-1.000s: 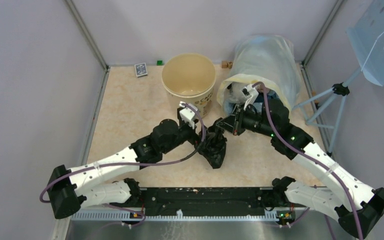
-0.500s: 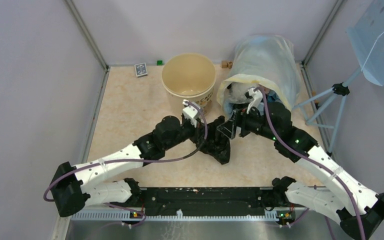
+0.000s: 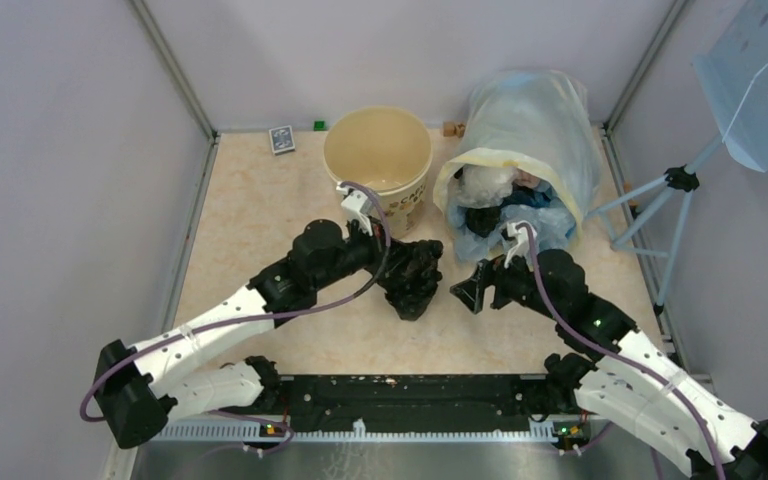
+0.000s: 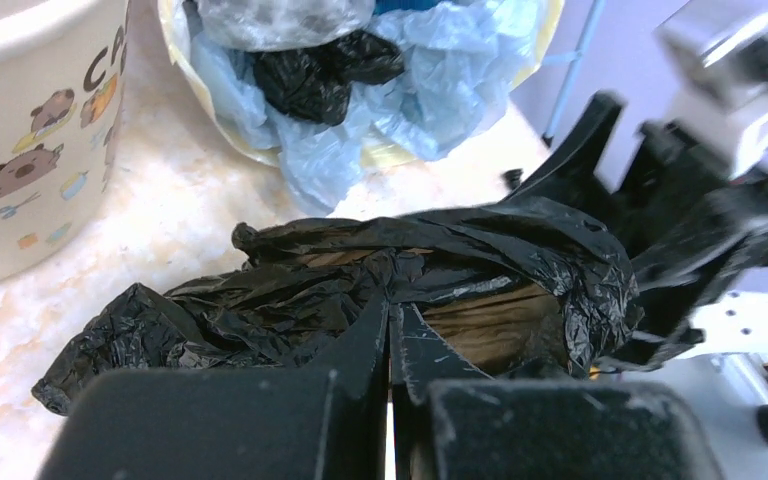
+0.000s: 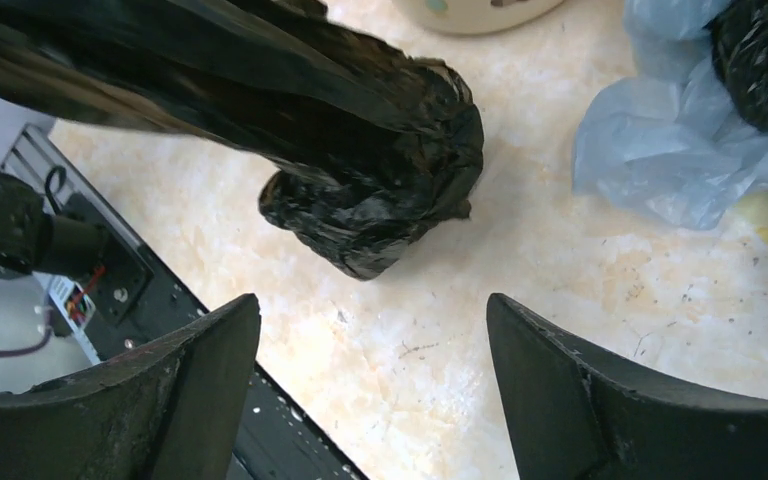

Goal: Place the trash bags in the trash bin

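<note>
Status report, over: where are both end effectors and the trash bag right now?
Left end effector shut on black trash bag. Right end effector open, clear of it. Bag beside trash bin, not yet in. Nothing between them.

Crinkled glossy black plastic bag (image 4: 460,250), matt cream bin (image 4: 30,130), speckled stone-look tabletop (image 3: 260,230).

One trash bin (image 3: 407,198), one translucent sack (image 3: 532,115), two black trash bags (image 3: 412,282) (second bag (image 3: 482,218) inside the sack).

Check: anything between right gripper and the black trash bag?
Only bare table separates the open right gripper from the black trash bag; right wrist view shows it.
</note>
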You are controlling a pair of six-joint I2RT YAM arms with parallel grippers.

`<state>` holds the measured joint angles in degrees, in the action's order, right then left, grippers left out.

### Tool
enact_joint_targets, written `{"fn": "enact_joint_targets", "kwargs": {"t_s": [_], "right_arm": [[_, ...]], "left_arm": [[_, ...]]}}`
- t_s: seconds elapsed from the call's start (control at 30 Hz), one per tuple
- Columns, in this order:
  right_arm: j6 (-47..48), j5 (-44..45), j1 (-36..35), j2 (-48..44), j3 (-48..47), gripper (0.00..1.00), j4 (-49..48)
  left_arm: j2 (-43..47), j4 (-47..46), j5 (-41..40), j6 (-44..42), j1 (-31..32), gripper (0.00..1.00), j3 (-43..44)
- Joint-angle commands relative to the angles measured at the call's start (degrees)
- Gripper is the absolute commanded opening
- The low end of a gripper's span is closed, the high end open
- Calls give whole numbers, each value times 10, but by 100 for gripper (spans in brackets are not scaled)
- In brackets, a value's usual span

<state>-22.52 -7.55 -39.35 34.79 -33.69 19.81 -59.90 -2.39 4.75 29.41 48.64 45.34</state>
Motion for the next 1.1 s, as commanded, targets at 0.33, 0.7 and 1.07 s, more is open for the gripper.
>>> {"fn": "enact_joint_targets", "kwargs": {"t_s": [0.33, 0.7, 1.07], "right_arm": [[-18, -12, -48, 49, 56, 77, -212], [-27, 34, -55, 110, 61, 0, -243], [-29, 150, -55, 20, 16, 0, -23]], "left_arm": [[45, -27, 1, 131, -7, 0, 87], [71, 6, -21, 153, -25, 0, 130], [68, 223, -199, -7, -116, 0, 190]]}}
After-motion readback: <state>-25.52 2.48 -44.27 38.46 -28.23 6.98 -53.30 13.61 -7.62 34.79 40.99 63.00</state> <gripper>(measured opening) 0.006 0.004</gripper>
